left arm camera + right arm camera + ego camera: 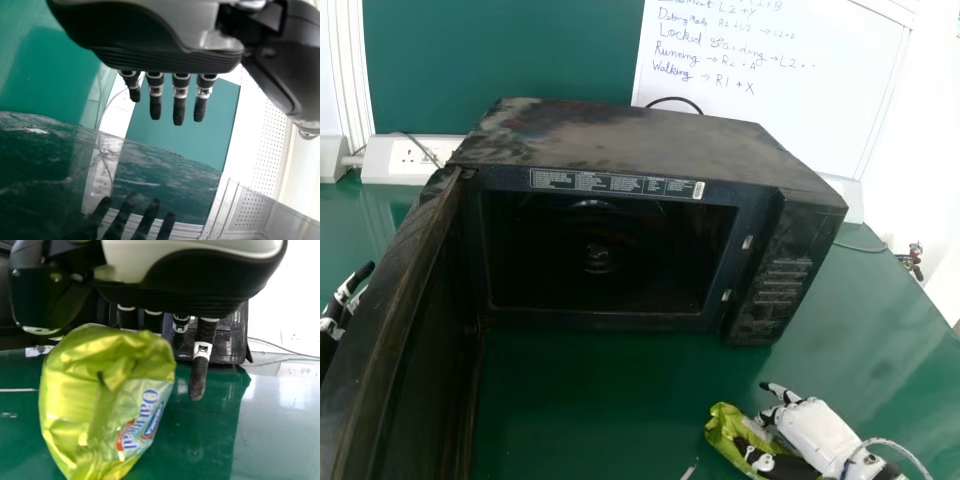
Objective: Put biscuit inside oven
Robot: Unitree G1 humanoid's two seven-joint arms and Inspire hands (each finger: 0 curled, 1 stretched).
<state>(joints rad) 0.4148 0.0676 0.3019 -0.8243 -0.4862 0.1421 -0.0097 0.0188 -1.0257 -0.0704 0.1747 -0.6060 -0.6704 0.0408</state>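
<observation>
1. Biscuit packet (723, 428) in the right hand (815, 430), clamped between thumb and bent fingers; one finger (199, 375) stands out straight, off the wrap.
2. Packet sits to the left of the palm, over the table (580, 400), on the robot's side of the oven's front right bottom corner. Long axis seems to run away from the palm; exact tilt can't be told.
3. Key relation: oven cavity (605, 260) lies ahead and to the left of the packet. Carry should go forward-left, clearing the sill and control-panel edge.
4. Right hand nearer the mouth. Left hand (178, 100), fingers straight and relaxed, is beyond the open door (395, 330).
</observation>
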